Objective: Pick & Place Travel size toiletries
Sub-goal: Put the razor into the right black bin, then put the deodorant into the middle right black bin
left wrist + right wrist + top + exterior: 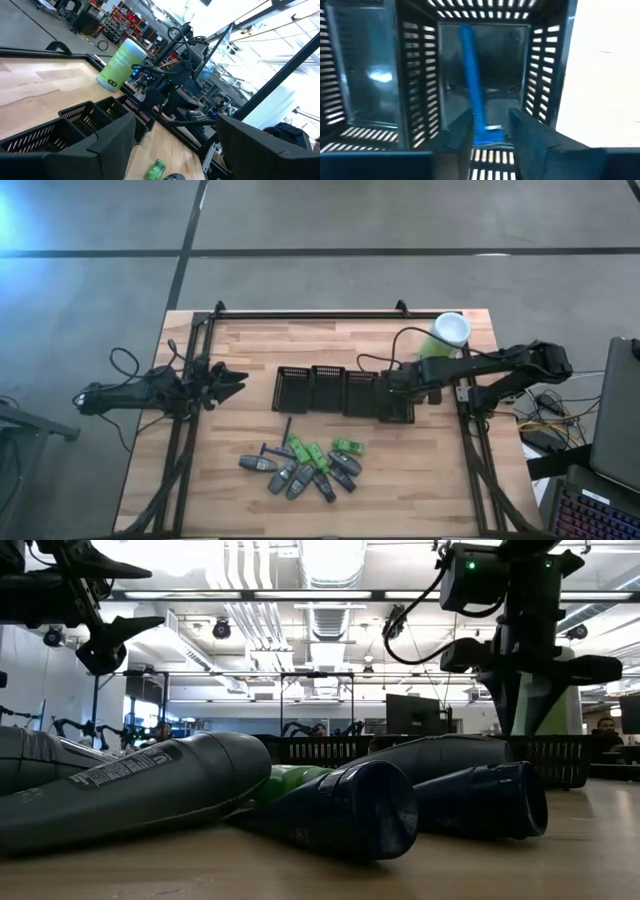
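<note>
Right of centre in the high view, the right end effector (398, 402) hangs over the rightmost basket (547, 65), fingers narrowly parted around a blue razor (472, 85). Light, stiff, slippery: grip mid-handle.

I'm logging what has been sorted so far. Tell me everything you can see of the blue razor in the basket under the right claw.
The razor is a slim thing with a long, straight blue handle, plastic by the look, ending in a paler head that sits between the right claw's fingers. It stands tilted inside the black slotted basket, the end one of the row nearest the right arm, with its far end down near the floor. The fingers are slightly parted; whether they touch it is unclear.
</note>
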You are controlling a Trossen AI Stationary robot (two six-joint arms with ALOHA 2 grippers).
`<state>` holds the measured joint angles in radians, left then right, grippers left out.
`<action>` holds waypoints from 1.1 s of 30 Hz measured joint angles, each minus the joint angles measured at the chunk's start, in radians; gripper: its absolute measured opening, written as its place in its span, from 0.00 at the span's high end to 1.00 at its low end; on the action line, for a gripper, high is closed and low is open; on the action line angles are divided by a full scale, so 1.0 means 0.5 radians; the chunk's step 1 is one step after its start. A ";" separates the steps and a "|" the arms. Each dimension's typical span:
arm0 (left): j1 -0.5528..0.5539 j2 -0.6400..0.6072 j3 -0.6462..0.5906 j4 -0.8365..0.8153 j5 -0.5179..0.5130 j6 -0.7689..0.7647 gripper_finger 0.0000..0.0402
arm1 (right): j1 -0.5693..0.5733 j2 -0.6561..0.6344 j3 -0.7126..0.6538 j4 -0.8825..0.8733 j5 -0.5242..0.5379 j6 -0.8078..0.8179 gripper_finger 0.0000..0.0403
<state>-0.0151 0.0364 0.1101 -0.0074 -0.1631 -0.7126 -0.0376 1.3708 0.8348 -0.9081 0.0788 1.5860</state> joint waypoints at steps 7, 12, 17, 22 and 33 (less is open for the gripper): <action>-0.001 0.000 0.000 -0.001 0.000 -0.005 0.30 | 0.116 -0.002 0.125 0.005 0.125 -0.009 0.49; -0.001 0.000 0.000 -0.001 0.000 -0.005 0.30 | 0.289 0.085 0.335 0.013 0.167 -0.192 0.45; 0.000 0.000 0.000 -0.002 0.000 -0.004 0.30 | 0.523 0.389 0.595 0.033 0.139 -0.655 0.46; 0.000 -0.001 0.000 -0.001 0.000 -0.004 0.30 | 0.657 0.814 0.873 0.034 -0.093 -1.028 0.48; 0.000 0.000 0.000 -0.001 0.000 -0.008 0.30 | 0.782 1.371 1.446 0.038 -0.359 -1.117 0.30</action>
<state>-0.0151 0.0364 0.1101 -0.0078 -0.1631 -0.7166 0.3536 2.0564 1.5577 -0.8890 -0.1005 1.0274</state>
